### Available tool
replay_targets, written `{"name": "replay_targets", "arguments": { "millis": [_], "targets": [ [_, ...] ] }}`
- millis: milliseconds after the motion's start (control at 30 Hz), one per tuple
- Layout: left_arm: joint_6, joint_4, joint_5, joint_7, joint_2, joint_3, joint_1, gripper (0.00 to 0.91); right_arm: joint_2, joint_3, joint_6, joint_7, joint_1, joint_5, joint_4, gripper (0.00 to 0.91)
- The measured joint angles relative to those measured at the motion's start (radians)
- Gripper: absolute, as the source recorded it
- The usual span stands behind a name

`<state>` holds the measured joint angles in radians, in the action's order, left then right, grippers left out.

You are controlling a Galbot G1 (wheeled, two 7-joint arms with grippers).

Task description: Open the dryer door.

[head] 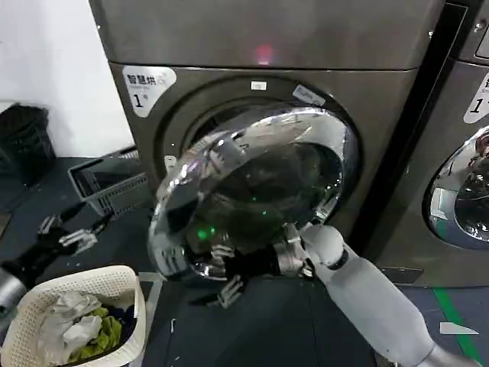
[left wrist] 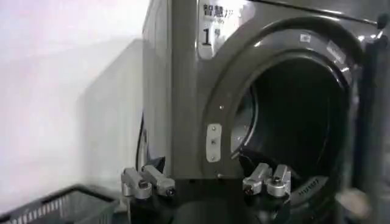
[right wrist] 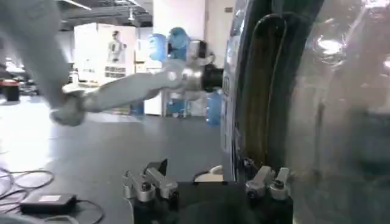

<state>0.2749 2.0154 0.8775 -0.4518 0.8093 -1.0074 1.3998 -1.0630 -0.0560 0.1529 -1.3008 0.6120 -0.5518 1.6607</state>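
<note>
The grey-bronze dryer (head: 252,30) carries a white "1" sticker (head: 145,88) and a pink light (head: 263,53). Its round dryer door (head: 252,191), chrome-rimmed with dark glass, stands swung partly out from the porthole. My right gripper (head: 225,274) is open at the door's lower rim, one finger by the chrome and one below it. In the right wrist view that gripper (right wrist: 207,182) is open, with the door (right wrist: 268,91) seen edge-on beside one finger. My left gripper (head: 72,229) hangs open low at the left, facing the dark drum opening (left wrist: 298,115); nothing sits between its fingers (left wrist: 143,181).
A white laundry basket (head: 84,277) holding clothes sits at the front left. Behind it are a grey crate (head: 107,183) and a black bin (head: 23,145). A neighbouring machine (head: 458,191) with its own chrome door stands close on the right. Dark floor lies below the door.
</note>
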Motion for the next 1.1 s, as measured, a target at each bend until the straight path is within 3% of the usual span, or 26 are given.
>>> {"name": "replay_targets", "arguments": {
  "millis": [567, 833, 1100],
  "targets": [
    [-0.076, -0.09, -0.002, -0.052, -0.118, 0.259, -0.199, 0.907, 0.081, 0.213, -0.04, -0.163, 0.212, 0.063, 0.082, 0.907],
    [-0.072, -0.083, -0.005, -0.062, -0.114, 0.403, -0.284, 0.907, 0.131, 0.414, -0.076, -0.162, 0.372, 0.057, 0.133, 0.907],
    [-0.057, -0.065, -0.034, -0.104, -0.104, 0.564, -0.369, 0.907, 0.112, 0.666, -0.093, -0.159, 0.552, 0.053, 0.13, 0.907]
  ]
}}
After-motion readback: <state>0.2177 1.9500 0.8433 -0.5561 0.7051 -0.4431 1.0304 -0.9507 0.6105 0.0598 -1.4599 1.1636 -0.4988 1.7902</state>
